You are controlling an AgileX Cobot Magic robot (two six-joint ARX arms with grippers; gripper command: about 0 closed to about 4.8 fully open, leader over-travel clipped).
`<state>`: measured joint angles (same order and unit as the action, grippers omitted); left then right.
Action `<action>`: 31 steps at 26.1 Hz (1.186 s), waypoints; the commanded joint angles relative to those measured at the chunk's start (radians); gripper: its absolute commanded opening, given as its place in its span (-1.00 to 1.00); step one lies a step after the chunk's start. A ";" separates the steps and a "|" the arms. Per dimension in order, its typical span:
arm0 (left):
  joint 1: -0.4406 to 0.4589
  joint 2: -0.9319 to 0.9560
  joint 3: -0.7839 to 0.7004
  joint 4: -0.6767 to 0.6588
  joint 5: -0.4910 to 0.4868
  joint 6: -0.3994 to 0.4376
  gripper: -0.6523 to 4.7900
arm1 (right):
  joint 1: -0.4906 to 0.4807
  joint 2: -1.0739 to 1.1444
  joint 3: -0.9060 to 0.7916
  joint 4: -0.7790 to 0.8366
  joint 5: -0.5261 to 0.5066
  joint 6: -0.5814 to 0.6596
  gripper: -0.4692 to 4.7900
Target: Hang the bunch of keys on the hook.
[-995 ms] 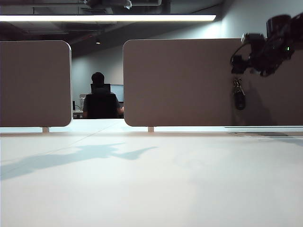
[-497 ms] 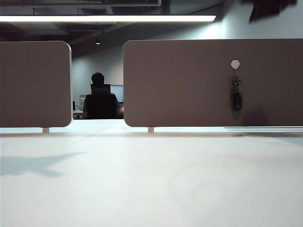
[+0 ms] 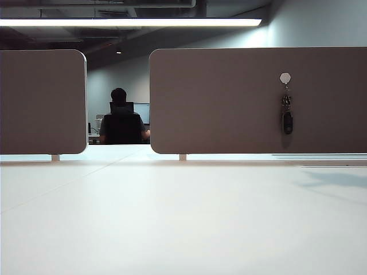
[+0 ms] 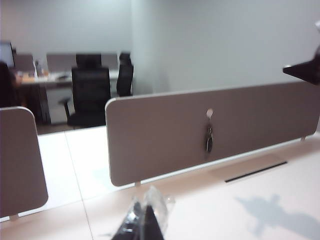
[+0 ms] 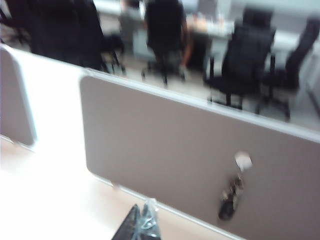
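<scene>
— Keys: where do they sit?
— The bunch of keys [image 3: 287,117] hangs from the hook [image 3: 285,78] on the brown panel [image 3: 229,103], clear of the bench [image 3: 172,217]; the job looks done.
— How would they handle?
— Light, hard, loose and jingly, I judge; best pinched at the ring or the black fob.
— And the claws?
— Left claw [image 4: 145,222] and right claw [image 5: 142,225] are both pressed together, empty, well back from the panel.
</scene>
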<state>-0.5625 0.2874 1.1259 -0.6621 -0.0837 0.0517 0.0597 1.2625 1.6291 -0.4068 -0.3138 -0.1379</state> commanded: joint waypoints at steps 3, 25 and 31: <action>0.000 -0.232 -0.183 -0.031 0.012 -0.091 -0.78 | 0.068 -0.393 -0.367 0.067 0.079 0.032 -0.86; 0.000 -0.282 -1.112 0.639 0.148 -0.319 -0.78 | 0.076 -1.257 -1.497 0.195 0.063 0.233 -0.85; 0.000 -0.282 -1.119 0.594 0.148 -0.321 -0.78 | 0.076 -1.257 -1.558 0.195 0.077 0.187 -0.85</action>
<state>-0.5629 0.0048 0.0048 -0.0509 0.0605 -0.2642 0.1364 0.0051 0.0853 -0.2276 -0.2394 0.0864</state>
